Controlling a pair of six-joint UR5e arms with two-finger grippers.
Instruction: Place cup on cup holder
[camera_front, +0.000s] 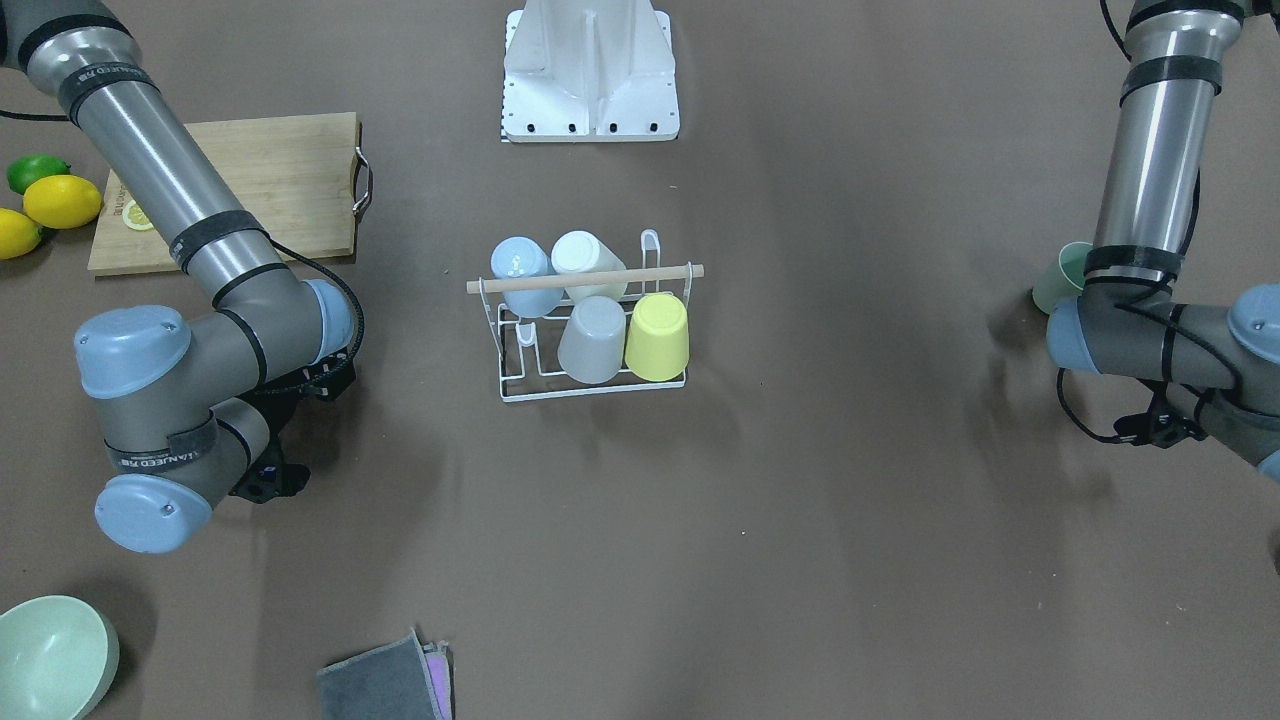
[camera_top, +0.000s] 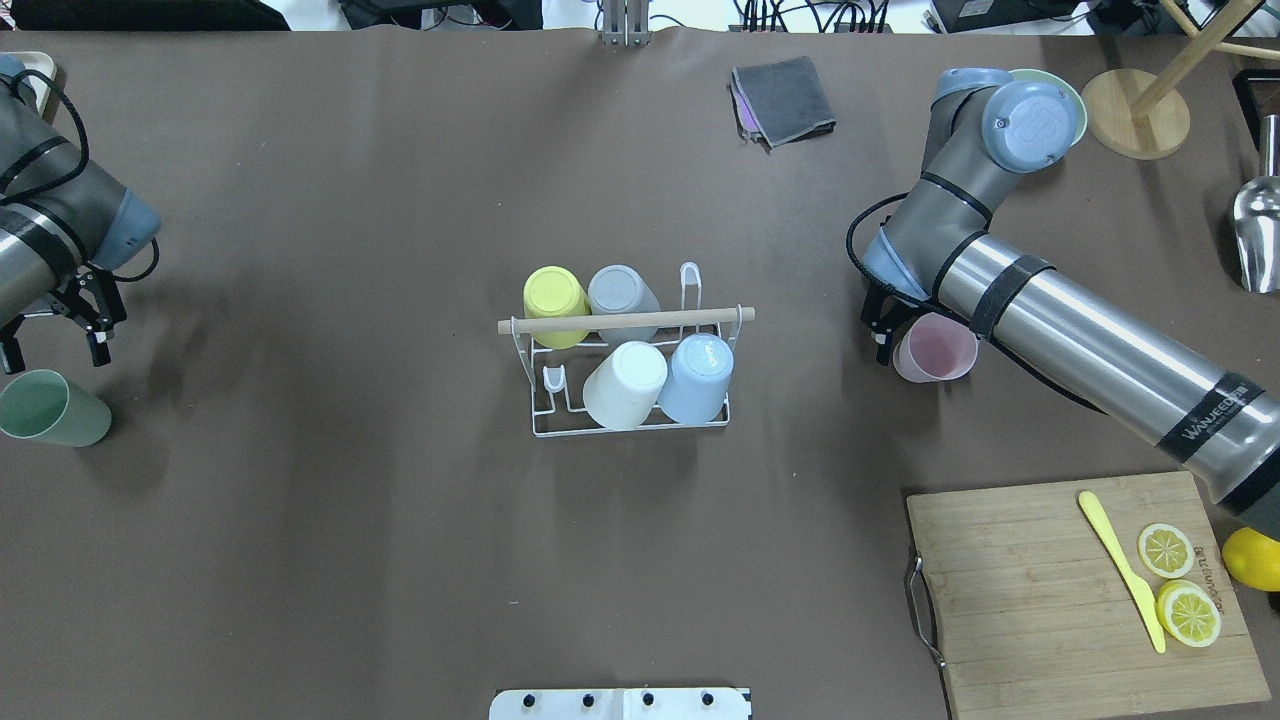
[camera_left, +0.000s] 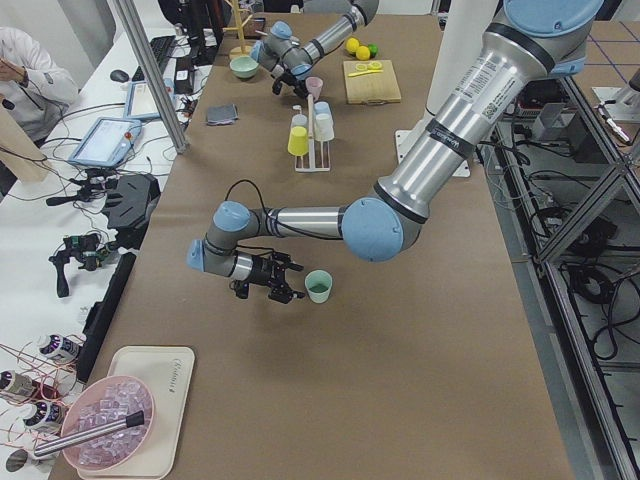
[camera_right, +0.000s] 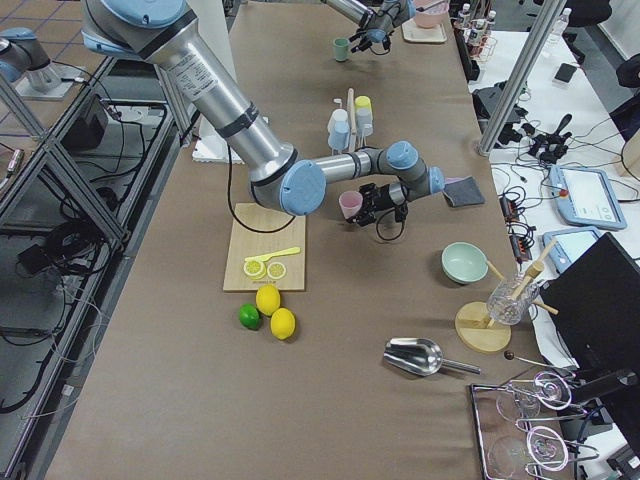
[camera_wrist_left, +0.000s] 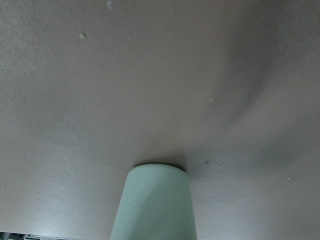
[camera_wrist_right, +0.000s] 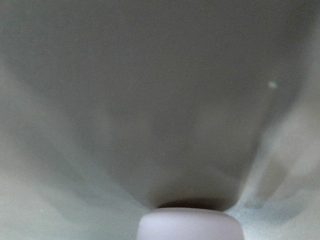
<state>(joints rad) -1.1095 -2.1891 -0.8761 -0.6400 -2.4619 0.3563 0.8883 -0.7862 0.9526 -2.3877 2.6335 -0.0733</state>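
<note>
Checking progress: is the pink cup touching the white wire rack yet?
Apart. The overhead view shows a wide stretch of table between the pink cup and the rack.

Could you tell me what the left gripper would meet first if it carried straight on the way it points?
Most likely the green cup. The left gripper, jaws apart, points at it from close by, and its wrist view shows the cup straight ahead, upright on the table.
</note>
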